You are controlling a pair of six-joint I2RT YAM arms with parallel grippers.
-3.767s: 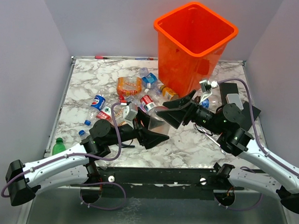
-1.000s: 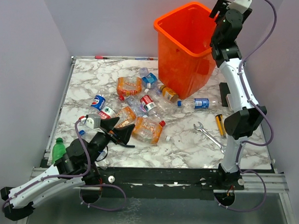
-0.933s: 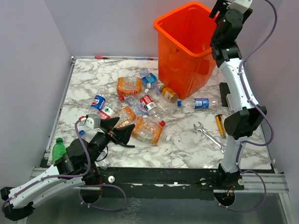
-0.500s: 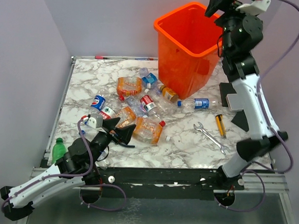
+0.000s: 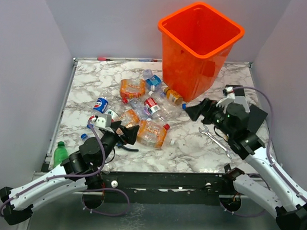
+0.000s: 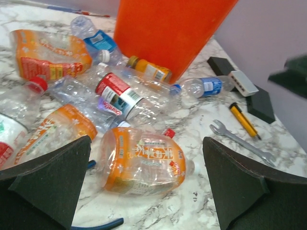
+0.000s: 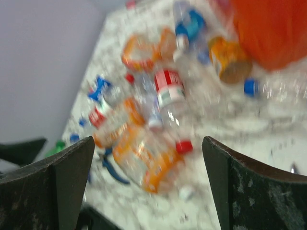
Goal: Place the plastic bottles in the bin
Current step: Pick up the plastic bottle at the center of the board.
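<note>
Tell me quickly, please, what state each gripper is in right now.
Left gripper: open, holding nothing.
Right gripper: open, holding nothing.

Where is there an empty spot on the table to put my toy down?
Bare marble shows at the far left corner of the table, between the back edge and the far orange-labelled bottle. Another bare patch lies near the front edge, between the crushed orange bottle and the wrench. The middle, left of the bin, is crowded with bottles.

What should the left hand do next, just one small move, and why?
Probably ease the left hand forward and down around the crushed orange-labelled bottle. Its jaws stand wide open and empty, and that bottle lies straight ahead, framed between them in the left wrist view.
</note>
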